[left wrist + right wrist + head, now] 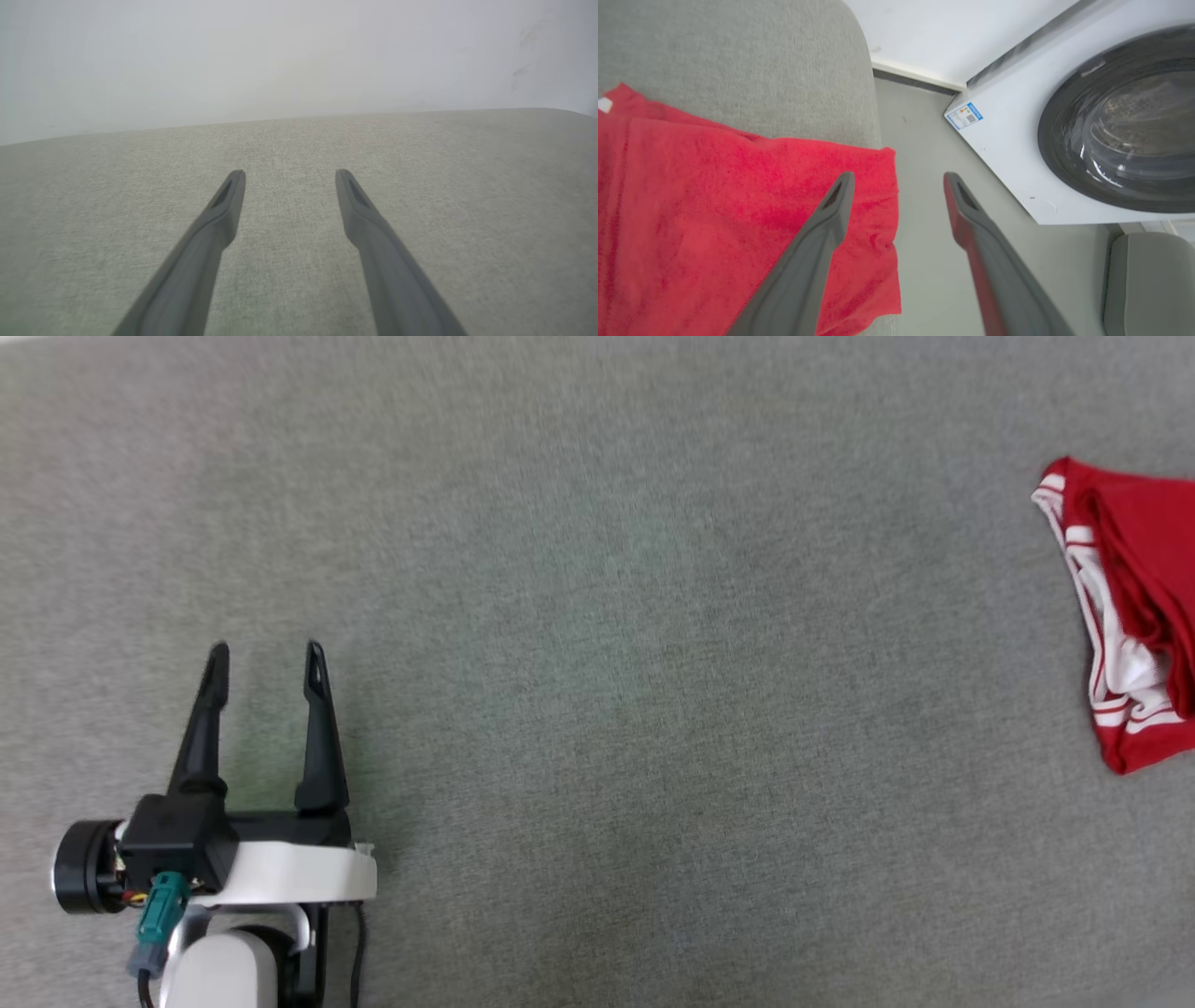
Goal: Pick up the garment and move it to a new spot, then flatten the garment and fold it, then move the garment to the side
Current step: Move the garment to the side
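The garment (1134, 607), red with white and red-striped trim, lies folded at the far right edge of the grey fabric surface (597, 663). In the right wrist view the garment (714, 219) reaches the surface's edge and its corner hangs slightly over. My right gripper (899, 179) hovers open above that corner with nothing between its fingers. Far from the garment, my left gripper (266, 663) rests open over bare grey fabric at the lower left; the left wrist view looks along this same gripper (289, 175), which is empty.
A white washing machine (1017, 140) with a dark round door (1120, 121) stands past the surface's edge, across a strip of grey floor (924, 196). A grey cushion corner (1148, 280) sits at the lower right. A white wall (299, 56) rises behind the surface.
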`<state>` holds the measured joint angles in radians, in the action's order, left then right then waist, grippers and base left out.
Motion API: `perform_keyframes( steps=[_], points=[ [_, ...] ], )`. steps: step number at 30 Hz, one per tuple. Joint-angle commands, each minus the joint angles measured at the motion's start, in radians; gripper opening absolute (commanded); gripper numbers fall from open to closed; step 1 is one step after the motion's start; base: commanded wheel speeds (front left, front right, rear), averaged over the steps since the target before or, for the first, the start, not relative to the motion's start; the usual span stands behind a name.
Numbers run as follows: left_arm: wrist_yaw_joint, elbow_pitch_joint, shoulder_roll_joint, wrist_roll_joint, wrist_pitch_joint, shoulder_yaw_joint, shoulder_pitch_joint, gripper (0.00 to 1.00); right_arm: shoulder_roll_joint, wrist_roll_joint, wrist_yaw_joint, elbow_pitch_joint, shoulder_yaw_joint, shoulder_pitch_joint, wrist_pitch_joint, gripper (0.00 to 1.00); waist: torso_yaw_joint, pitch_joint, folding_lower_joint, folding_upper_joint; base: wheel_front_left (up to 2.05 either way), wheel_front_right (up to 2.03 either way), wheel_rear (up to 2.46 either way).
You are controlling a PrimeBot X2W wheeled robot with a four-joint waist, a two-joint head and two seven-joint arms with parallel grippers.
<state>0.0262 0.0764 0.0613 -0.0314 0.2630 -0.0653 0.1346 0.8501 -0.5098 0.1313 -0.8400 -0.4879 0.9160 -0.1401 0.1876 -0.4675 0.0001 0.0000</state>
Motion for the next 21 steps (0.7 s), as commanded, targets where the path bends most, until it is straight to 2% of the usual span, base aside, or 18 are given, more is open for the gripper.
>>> perform_keyframes(
  steps=[1,8,12,18,21],
  points=[
    [-0.003,-0.004,-0.001,-0.005,0.002,0.004,-0.019,1.00,-0.006,0.037,-0.001,-0.002,0.014,0.017,0.043,1.00,-0.018,0.066,-0.0001,0.0000,0.00,0.00,0.00],
    [-0.026,-0.016,-0.008,-0.022,0.002,0.015,-0.092,1.00,-0.096,0.200,-0.001,-0.013,0.177,0.042,0.327,1.00,-0.057,0.197,-0.0001,0.0000,0.00,0.00,0.00],
    [-0.037,-0.022,-0.010,-0.032,0.002,0.022,-0.131,1.00,-0.171,0.294,-0.001,0.065,0.292,-0.008,0.399,1.00,-0.083,0.262,-0.0001,0.0000,0.00,0.00,0.00],
    [-0.054,-0.022,-0.011,-0.050,0.002,0.031,-0.175,1.00,-0.352,0.391,-0.001,0.429,0.478,-0.232,0.404,1.00,-0.119,0.334,-0.0001,0.0000,0.00,0.00,0.00],
    [-0.063,-0.023,-0.011,-0.058,0.002,0.031,-0.194,1.00,-0.459,0.421,-0.001,0.596,0.512,-0.365,0.404,1.00,-0.132,0.359,-0.0001,0.0000,0.00,0.00,0.00]
  ],
)
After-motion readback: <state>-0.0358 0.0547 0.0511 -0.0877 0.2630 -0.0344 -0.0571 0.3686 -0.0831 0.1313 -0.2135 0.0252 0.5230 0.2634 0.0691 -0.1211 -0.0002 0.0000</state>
